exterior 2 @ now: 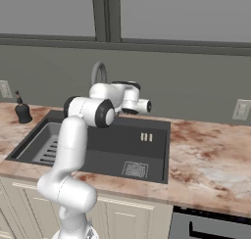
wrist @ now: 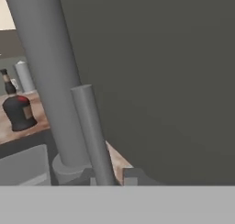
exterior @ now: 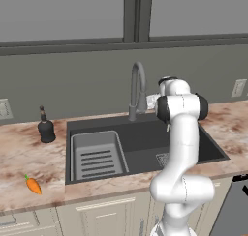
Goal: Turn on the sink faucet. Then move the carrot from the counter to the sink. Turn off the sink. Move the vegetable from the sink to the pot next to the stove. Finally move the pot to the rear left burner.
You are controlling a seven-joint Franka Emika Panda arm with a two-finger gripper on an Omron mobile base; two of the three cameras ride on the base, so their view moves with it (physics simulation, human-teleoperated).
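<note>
The grey gooseneck faucet (exterior: 138, 85) (exterior 2: 98, 70) stands at the back rim of the dark sink (exterior: 145, 153) (exterior 2: 112, 150). My arm reaches over the basin to the faucet's base. In the hand view the thick spout pipe (wrist: 46, 71) rises close in front. The thin faucet handle (wrist: 92, 131) runs down between the fingertips of my gripper (wrist: 112, 179), which is still open around it. No water shows at the spout. The orange carrot (exterior: 33, 185) lies on the counter left of the sink, near the front edge. The pot is out of view.
A dark soap bottle (exterior: 46, 128) (exterior 2: 22, 110) (wrist: 18, 110) stands on the counter behind the sink's left corner. A grey ribbed tray (exterior: 97, 157) fills the left part of the basin. A dark appliance front (exterior 2: 211, 226) sits low on the right.
</note>
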